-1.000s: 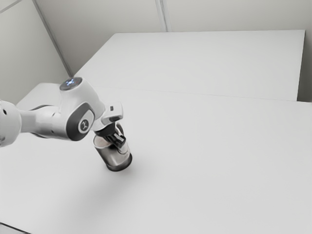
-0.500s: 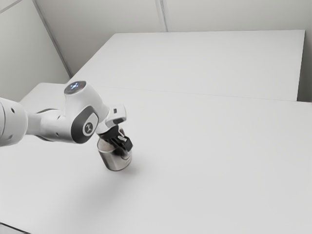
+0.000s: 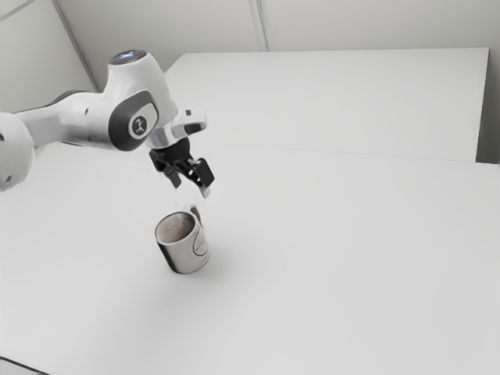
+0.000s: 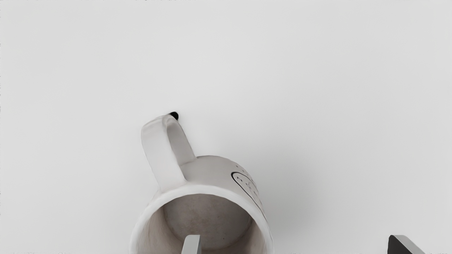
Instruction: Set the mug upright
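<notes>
Showing white mug [image 3: 184, 248] standing upright on tabletop [image 3: 351, 258], apparently leaving nothing to right, and spread gripper [image 3: 191, 188] hovering at its exterior-view 12 o'clock.

Lettering [image 4: 247, 185] on the mug [image 3: 184, 248] too small for me to read, its underside hidden, rim [image 4: 208, 189] and fingers [image 4: 191, 245] cut by the wrist view's bottom edge, arm [image 3: 87, 119] cropped at the exterior view's left
</notes>
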